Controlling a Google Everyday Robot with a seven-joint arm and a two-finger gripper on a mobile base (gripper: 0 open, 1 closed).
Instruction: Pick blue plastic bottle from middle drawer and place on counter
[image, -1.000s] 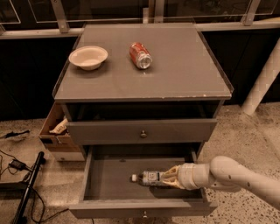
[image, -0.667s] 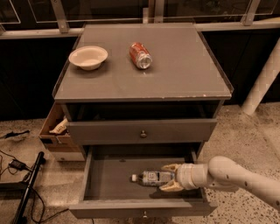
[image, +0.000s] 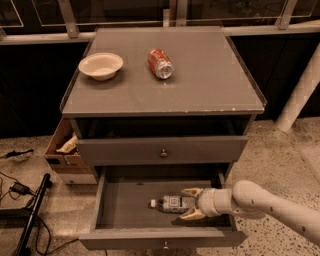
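Gripper sits low in the middle drawer, reaching in from 3 o'clock, its two fingers spread apart and straddling the base end of the blue plastic bottle, not yet clamped. Bottle lies on its side on the drawer floor, cap toward 9 o'clock. Grasp step, I judge: next, squeeze shut, lift clear of the upper drawer front, then carry up to the counter at 12 o'clock

The arm at the lower right of the frame is a smooth off-white tube with small dark dots along it, swelling into a rounded joint. A short pale cylinder joins it to the gripper, low and right of centre, whose two tan, pointed fingers stand apart.
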